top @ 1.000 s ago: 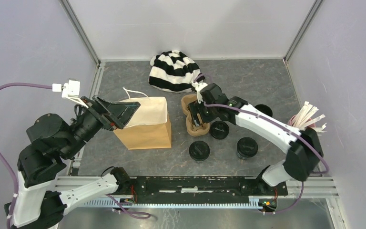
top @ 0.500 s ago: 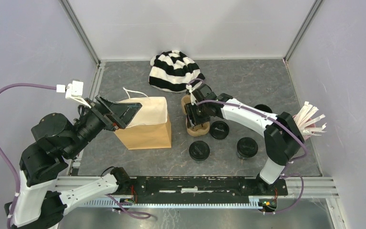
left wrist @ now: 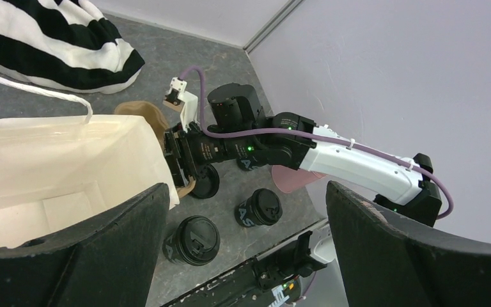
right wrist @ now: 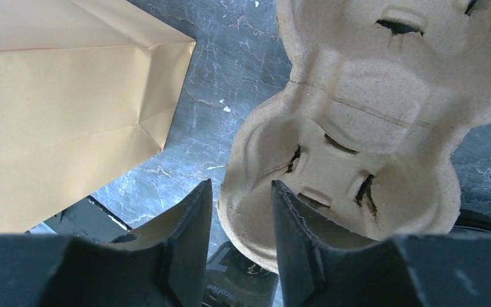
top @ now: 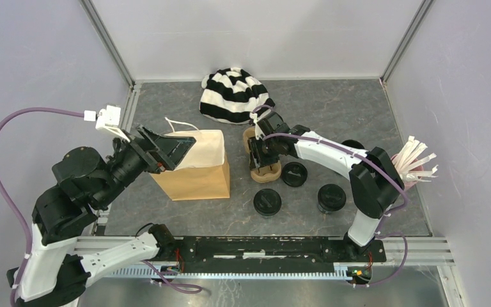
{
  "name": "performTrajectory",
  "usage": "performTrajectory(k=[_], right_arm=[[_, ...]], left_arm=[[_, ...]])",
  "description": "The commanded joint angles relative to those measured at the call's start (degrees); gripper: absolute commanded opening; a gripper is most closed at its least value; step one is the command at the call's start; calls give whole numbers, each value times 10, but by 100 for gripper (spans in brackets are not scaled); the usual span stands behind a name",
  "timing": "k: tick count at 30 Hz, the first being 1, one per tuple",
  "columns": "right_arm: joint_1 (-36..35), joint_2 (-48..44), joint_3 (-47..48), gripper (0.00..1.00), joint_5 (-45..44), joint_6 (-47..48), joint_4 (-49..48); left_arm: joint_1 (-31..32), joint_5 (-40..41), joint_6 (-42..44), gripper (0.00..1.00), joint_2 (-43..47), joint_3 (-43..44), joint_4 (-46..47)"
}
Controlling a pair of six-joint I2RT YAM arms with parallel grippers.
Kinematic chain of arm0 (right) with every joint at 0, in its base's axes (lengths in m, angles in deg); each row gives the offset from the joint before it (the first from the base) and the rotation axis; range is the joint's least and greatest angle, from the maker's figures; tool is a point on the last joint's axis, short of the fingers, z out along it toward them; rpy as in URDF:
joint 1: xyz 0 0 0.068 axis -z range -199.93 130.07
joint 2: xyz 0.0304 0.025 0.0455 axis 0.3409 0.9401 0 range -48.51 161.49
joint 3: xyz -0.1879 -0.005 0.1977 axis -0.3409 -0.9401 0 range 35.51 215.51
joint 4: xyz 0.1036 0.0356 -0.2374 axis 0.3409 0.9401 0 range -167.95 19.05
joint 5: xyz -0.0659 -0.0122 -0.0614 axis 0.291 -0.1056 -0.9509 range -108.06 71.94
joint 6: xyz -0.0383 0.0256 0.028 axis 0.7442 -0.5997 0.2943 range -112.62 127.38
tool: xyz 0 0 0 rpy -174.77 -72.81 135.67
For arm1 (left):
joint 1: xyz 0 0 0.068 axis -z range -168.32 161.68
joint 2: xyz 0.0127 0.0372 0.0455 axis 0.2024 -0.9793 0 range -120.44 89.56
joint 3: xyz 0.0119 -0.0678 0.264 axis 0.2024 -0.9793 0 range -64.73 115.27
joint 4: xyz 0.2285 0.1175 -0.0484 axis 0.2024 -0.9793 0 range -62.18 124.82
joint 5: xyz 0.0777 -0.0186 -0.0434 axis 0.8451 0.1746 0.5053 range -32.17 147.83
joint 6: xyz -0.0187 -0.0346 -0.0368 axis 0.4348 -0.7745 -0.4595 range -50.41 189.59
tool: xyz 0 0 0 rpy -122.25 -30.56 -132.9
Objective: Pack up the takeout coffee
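Brown moulded cardboard fills the gap between the fingers of the right tool [right wrist: 241, 187]: it is the near rim of the two-cup carrier [right wrist: 358, 128]. One finger [right wrist: 185, 256] stands outside that rim and the other inside the near well. The jaws are roughly half open and close to the wall on both sides. Whether the pads actually press on it I cannot tell from the wrist view. The carrier lies flat on the grey marbled surface [top: 332, 109], just right of the paper bag [top: 195, 173] and just in front of a black-and-white striped hat [top: 233, 96].

The coffee cups stand on the surface, outside both the bag and the carrier, each black with its lid on. The first cup [top: 295, 174] is just beside the carrier's near end, on its right. The second cup [top: 267, 203] sits nearer the arm bases, and the third cup [top: 331, 197] is to the right of it. A fourth black cup [top: 354, 145] shows only partly behind the right arm.

The bag stands upright with its mouth open, showing a pale lining and a white handle [top: 180, 123]. The left tool [top: 169, 150] hovers at the bag's upper left edge, its jaws spread wide with nothing between them. White sticks [top: 415, 157] fan out by the right wall.
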Motion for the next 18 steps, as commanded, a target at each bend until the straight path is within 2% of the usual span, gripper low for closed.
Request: performTrajectory(k=[1, 5, 9, 13, 18], right_arm=[[0, 2, 12, 41, 6, -11, -27], [1, 6, 12, 34, 7, -12, -26], [0, 10, 10, 42, 7, -11, -26], [0, 12, 7, 42, 9, -11, -31], [0, 8, 9, 33, 6, -9, -30]], left_arm=[[-2, 2, 2, 97, -8, 3, 6], [-2, -1, 1, 97, -7, 3, 3], [-2, -2, 0, 97, -6, 2, 3], [-2, -4, 0, 98, -6, 3, 3], [-2, -6, -1, 97, -8, 3, 3]])
